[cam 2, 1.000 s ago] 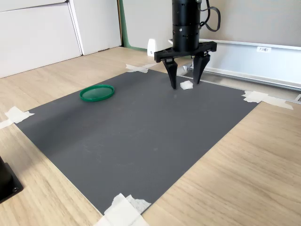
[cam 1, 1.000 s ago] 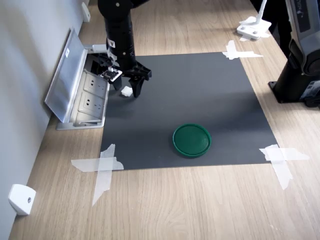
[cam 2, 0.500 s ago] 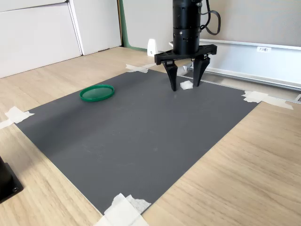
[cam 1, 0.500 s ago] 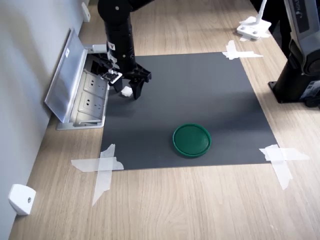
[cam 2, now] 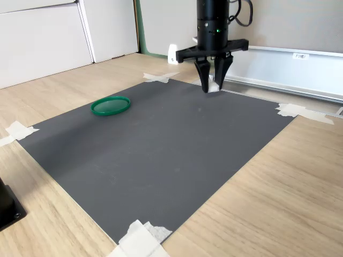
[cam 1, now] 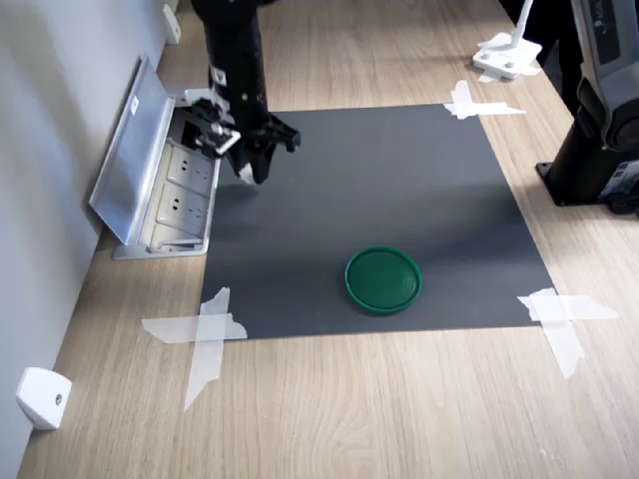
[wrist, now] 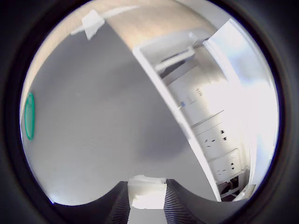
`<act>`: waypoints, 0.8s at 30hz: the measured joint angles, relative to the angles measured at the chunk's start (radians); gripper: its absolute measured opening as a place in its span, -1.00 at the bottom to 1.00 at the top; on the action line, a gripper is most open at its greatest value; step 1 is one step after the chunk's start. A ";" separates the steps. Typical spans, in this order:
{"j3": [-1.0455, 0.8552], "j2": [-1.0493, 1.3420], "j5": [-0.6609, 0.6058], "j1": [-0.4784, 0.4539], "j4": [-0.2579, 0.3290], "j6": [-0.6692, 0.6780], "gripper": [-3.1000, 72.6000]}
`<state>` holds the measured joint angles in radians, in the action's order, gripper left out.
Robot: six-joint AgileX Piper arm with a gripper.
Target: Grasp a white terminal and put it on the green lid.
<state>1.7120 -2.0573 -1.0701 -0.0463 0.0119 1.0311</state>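
Wrist view says it's got the block, lid is way off to the side

Wrist view shows the gripper [wrist: 145,198] pinching the white terminal [wrist: 147,192] between its two fingers, raised a bit above the dark mat [cam 1: 399,200]. The green lid [cam 1: 383,278] sits flat on the mat, well apart from it. In the first exterior view the lid lies down and to the right of the gripper; in the second exterior view it's off to the left. So I'd guess the carry goes across the mat that way.

Matt grey mat [cam 1: 379,190] – wood-grain table [cam 1: 379,409] – glossy plastic green lid [cam 1: 383,278].
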 joint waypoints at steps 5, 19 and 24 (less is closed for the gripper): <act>0.004 0.109 -0.113 0.073 0.007 -0.034 -0.21; -0.184 0.316 -0.149 0.410 0.027 -0.164 -0.21; -0.348 0.365 -0.076 0.475 0.008 -0.210 -0.21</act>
<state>1.3637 -1.6924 -1.1462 0.4285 0.0197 0.8209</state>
